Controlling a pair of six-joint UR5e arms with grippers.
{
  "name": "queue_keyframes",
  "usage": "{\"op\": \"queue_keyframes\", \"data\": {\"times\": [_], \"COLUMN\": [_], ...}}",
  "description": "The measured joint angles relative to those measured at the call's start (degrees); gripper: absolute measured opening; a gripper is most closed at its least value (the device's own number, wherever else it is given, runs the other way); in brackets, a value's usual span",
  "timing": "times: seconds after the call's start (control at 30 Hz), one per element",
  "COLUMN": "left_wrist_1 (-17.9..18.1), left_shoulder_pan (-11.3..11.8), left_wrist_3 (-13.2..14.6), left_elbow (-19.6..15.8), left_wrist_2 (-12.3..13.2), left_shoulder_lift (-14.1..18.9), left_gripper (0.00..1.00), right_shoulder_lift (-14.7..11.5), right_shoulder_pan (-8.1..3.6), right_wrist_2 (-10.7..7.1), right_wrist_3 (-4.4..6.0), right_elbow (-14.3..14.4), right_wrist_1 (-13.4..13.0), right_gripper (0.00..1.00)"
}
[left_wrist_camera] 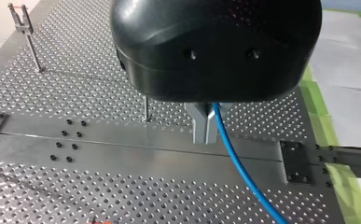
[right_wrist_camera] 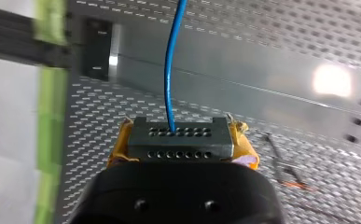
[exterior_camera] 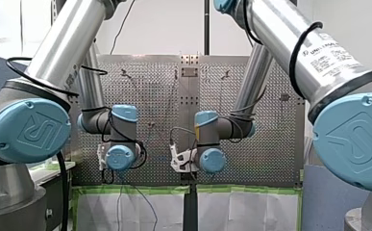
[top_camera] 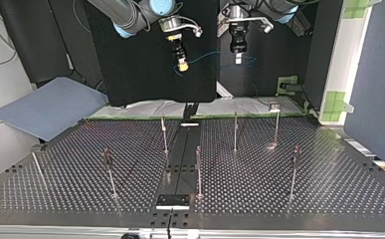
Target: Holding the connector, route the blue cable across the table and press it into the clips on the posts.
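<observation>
Going from the top view's left, my right gripper (top_camera: 182,64) hangs in the air above and beyond the far end of the flat dark metal strip (top_camera: 179,159) that runs down the middle of the perforated metal desk (top_camera: 80,179). Its fingers are closed, through soft yellow pads (right_wrist_camera: 115,151), on the dark grey rectangular connector block with two rows of small holes (right_wrist_camera: 180,140). The block looks rigid and square-edged, so I judge it the sound place to hold: flat faces against pads should not slip.

The thin blue cable (right_wrist_camera: 170,70), smooth and glossy, leaves one hole of the block. It runs rightward in a loose wavy line, also up beyond the strip's far end, touching no post. It looks light and limp yet a little springy. It will probably sag and curl unless kept taut, and a hard tug might strain it where it enters the connector.

Right of the strip's line is my left gripper (left_wrist_camera: 205,137), black-bodied with bare metal fingers (left_wrist_camera: 197,126). The fingers stand nearly together, with the cable coming out between them. Smooth metal on a slick jacket should let the cable slide through as a guide.

Slim upright metal posts with small clips on top (top_camera: 198,169) stand on either side of the strip. None carries the cable.
</observation>
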Motion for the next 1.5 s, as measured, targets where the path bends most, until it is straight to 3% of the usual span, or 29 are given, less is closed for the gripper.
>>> {"op": "queue_keyframes", "data": {"times": [0.27,0.47,0.77,0.97,1.1,1.33,1.5], "left_wrist_1": [0.0,0.0,-3.7,-6.9,-9.0,-12.4,-15.0], "left_shoulder_pan": [0.0,0.1,-0.1,-0.3,-0.5,-0.1,0.7], "left_wrist_3": [0.0,0.3,3.5,2.0,0.5,-0.8,-1.0], "left_elbow": [-0.4,-0.3,3.4,6.7,8.7,12.2,14.6], "left_wrist_2": [0.0,0.0,-1.2,-1.8,-1.1,-2.4,-4.6], "left_shoulder_lift": [0.0,0.2,-0.2,1.2,3.0,6.4,9.0], "left_gripper": [0.00,0.00,0.00,0.00,0.00,0.00,0.00], "right_shoulder_lift": [4.0,5.0,1.3,-1.3,-3.3,-6.6,-9.5], "right_shoulder_pan": [0.07,0.03,0.95,0.83,0.80,0.64,0.37], "right_wrist_2": [0.00,-0.56,-2.94,-5.55,-6.89,-7.25,-7.54], "right_wrist_3": [-0.02,0.44,4.42,7.00,7.78,8.19,10.11], "right_elbow": [0.0,-0.7,-4.8,-7.4,-8.6,-10.6,-11.3], "right_wrist_1": [1.7,2.1,5.9,8.4,9.5,12.0,14.7], "right_gripper": [0.00,0.00,0.00,0.00,0.00,0.00,0.00]}}
